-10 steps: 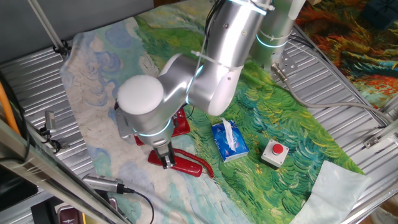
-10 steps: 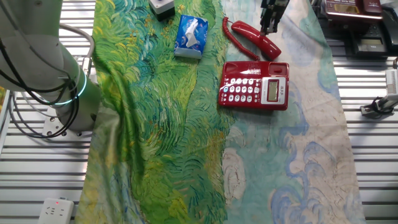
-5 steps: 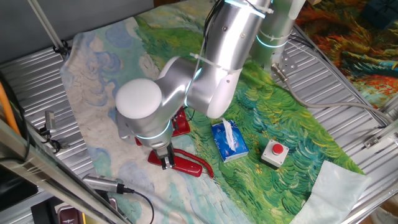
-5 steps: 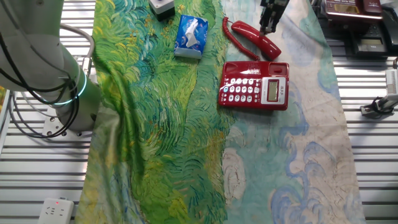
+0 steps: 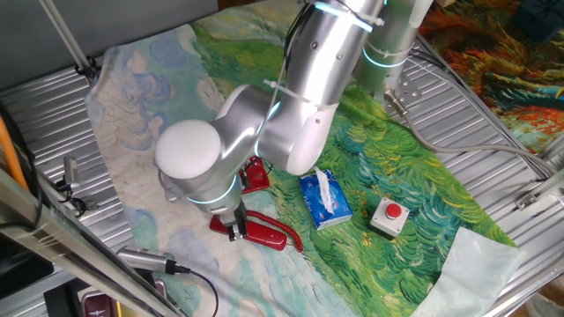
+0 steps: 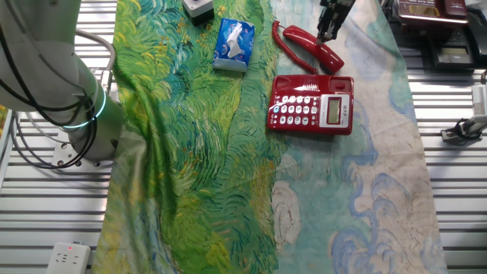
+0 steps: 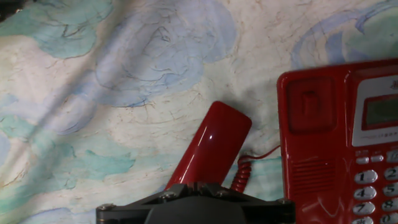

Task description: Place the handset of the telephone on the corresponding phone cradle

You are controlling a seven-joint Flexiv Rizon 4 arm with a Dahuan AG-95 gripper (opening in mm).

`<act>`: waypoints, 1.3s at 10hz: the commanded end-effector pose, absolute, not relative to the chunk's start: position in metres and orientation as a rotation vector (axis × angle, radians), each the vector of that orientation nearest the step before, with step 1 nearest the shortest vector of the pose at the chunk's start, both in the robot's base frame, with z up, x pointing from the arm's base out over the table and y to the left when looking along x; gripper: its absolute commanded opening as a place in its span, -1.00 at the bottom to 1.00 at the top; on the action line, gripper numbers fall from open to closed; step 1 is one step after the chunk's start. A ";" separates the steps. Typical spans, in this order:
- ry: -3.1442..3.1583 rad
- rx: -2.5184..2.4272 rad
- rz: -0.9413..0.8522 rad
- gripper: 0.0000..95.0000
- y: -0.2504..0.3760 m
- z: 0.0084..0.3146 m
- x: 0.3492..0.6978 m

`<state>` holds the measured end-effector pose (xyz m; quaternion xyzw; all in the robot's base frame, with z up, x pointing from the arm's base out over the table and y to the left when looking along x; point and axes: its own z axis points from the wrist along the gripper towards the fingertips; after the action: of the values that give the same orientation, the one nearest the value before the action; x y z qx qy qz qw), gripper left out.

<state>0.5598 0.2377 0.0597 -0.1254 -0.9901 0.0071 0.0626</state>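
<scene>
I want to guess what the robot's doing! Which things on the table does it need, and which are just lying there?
Needed:
handset, lying on the cloth
telephone
phone cradle
gripper, at the handset

Just lying about:
blue tissue pack
grey box with red button

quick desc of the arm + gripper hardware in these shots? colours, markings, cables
The arm is brushed silver metal with thick rounded joints. One joint ends in a white domed cap, and the joints carry glowing cyan light rings. A thin dark cable runs along the upper link. The gripper is small and black, with two short dark fingers; in the hand view only its dark body edge shows. No legible markings.
</scene>
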 end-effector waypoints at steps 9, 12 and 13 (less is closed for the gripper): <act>-3.030 -0.088 -0.011 -1.00 0.236 0.061 0.557; -3.044 0.176 -0.016 -1.00 0.236 0.061 0.557; -3.040 0.233 -0.016 -1.00 0.236 0.061 0.557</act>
<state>0.5580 0.2361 0.0605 0.0260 -0.9984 -0.0047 0.0509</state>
